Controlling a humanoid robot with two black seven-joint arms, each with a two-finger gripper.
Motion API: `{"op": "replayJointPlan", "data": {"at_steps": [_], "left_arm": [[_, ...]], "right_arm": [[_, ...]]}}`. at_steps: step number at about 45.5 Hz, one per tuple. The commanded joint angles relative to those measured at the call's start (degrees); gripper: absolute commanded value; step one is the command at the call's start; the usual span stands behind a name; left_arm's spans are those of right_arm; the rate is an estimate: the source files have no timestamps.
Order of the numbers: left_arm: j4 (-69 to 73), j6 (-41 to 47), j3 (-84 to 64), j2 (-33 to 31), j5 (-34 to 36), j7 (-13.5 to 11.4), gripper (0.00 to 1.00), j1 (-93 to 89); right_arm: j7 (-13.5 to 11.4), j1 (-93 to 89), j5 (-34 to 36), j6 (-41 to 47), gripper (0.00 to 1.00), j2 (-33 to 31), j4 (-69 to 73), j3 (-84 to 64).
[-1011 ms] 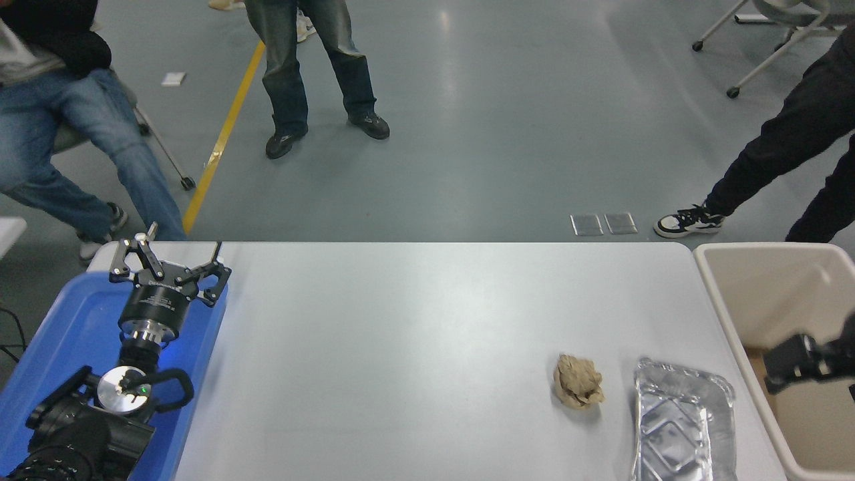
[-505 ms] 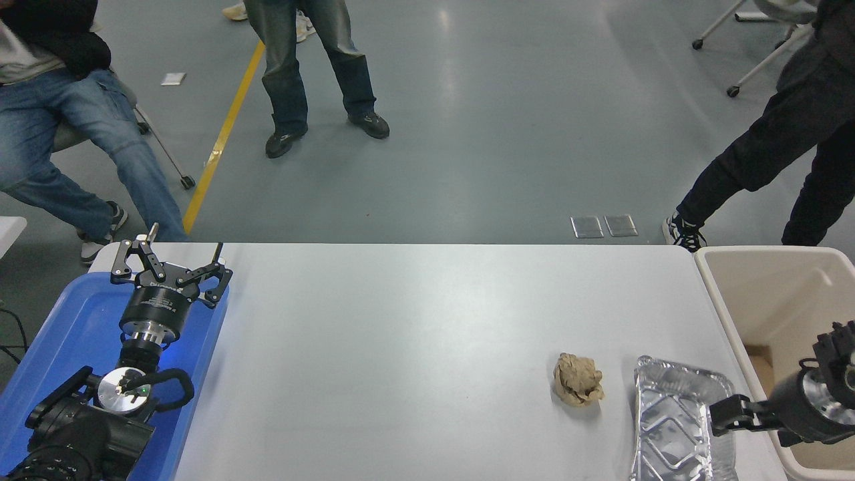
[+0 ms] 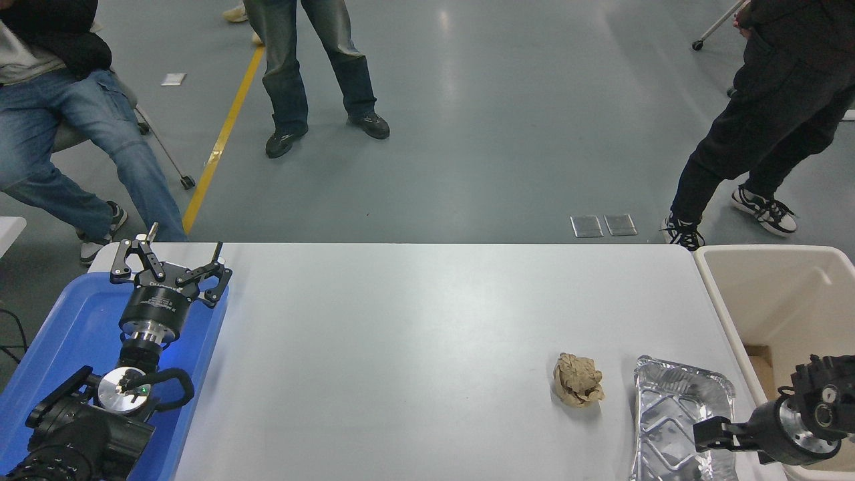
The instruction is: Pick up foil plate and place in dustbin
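White table (image 3: 414,334) carries foil plate (image 3: 671,414), crumpled paper ball (image 3: 578,379) — blue tray (image 3: 73,334).

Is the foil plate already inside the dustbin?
No, the foil plate lies on the table, left of the dustbin, beside the paper ball.

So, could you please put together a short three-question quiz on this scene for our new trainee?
1. True or false: the foil plate already lies inside the dustbin.
2. What lies just left of the foil plate? A) crumpled brown paper ball B) a mug C) a spoon
3. Fill in: the left end effector is parked over the ____ tray.

Key: 1 false, it is on the table, with the right end effector over it; 2 A; 3 blue.
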Motion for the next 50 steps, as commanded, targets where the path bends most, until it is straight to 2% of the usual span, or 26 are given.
{"op": "replayJointPlan", "data": {"at_steps": [1, 23, 31, 37, 43, 46, 50], "left_arm": [[0.0, 0.0, 0.0, 0.0, 0.0, 0.0, 0.99, 0.0], [0.0, 0.0, 0.09, 0.0, 0.0, 0.09, 0.99, -0.09], [0.0, 0.0, 0.09, 0.0, 0.0, 0.09, 0.99, -0.09], [0.0, 0.0, 0.09, 0.0, 0.0, 0.09, 0.99, -0.09], [0.0, 0.0, 0.09, 0.0, 0.0, 0.18, 0.99, -0.09], [0.0, 0.0, 0.09, 0.0, 0.0, 0.18, 0.99, -0.09], [0.0, 0.0, 0.18, 0.0, 0.0, 0.18, 0.99, -0.09]], "right_arm": [[0.26, -1.04, -1.27, -1.0, 0.0, 0.76, -0.74, 0.52], [0.26, 0.1, -1.1, -0.91, 0.0, -0.38, 0.4, 0.44], [0.35, 5.54, -0.83, -0.48, 0.0, -4.94, 4.26, -2.02], [0.44, 18.09, -0.74, -0.04, 0.0, -11.27, 11.37, -10.8], [0.35, 37.24, 0.31, 1.98, 0.0, -14.44, 20.25, -25.73], [0.35, 48.84, 2.15, 3.21, 0.0, -14.36, 23.42, -34.52], [0.44, 66.68, 5.75, 5.93, 0.0, -10.77, 27.37, -47.96]]}}
